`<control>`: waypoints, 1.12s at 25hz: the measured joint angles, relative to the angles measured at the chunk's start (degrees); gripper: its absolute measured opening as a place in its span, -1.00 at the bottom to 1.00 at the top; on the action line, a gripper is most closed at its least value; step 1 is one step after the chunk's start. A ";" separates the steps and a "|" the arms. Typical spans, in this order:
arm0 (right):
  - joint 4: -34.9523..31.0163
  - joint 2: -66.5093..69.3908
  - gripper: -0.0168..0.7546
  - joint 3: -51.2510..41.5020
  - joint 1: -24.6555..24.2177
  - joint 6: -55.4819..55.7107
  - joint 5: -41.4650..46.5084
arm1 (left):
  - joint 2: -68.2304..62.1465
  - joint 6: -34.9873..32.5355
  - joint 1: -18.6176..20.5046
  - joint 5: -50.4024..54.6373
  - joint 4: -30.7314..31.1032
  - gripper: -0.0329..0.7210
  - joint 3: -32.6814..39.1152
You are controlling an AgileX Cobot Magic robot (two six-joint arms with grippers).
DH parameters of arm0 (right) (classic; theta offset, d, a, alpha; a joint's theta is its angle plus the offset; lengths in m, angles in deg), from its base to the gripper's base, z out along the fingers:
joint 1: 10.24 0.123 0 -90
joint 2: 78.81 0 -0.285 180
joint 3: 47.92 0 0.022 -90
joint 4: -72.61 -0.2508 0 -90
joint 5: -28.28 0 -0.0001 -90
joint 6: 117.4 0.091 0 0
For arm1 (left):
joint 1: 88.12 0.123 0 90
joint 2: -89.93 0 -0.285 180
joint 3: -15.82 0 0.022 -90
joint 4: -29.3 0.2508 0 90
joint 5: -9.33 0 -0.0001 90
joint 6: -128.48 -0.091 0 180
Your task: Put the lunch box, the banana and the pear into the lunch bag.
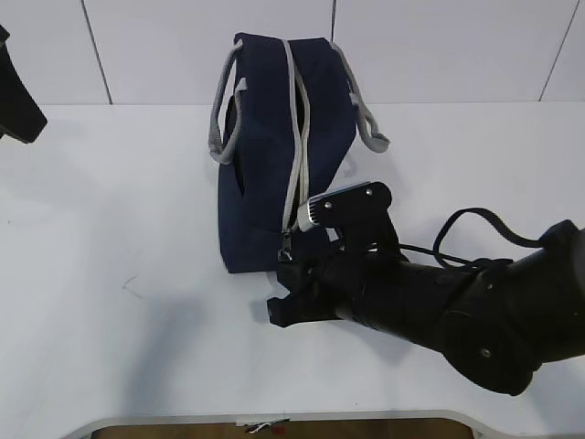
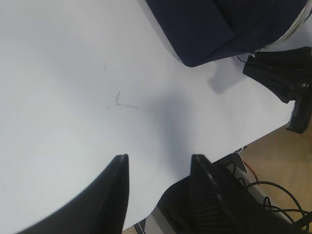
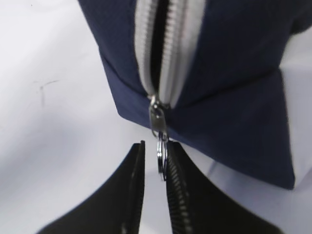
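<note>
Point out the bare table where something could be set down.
Bare: the white table left of the lunch bag, and right of its handles. Crowded: in front of the bag, where the right gripper sits at the ring pull.

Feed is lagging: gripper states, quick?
Left gripper: open, empty.
Right gripper: at the navy fabric lunch bag's metal ring pull; grip unclear.

You see the lunch bag (image 1: 274, 165) in matt navy woven cloth; grey webbing handles (image 1: 224, 119); shiny metal ring pull (image 3: 162, 155). Table (image 1: 110, 229): smooth matt white, faintly scuffed at 9 o'clock.
</note>
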 joint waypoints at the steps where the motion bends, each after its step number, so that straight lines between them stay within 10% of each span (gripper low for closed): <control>1: 0.00 0.25 -0.54 0.08 0.00 0.00 0.32 | 0.00 0.00 0.00 0.00 0.00 -0.07 0.00; 28: 0.14 -1.77 -0.92 0.08 0.00 0.00 4.23 | 0.00 0.00 0.00 0.00 -0.11 -0.07 0.00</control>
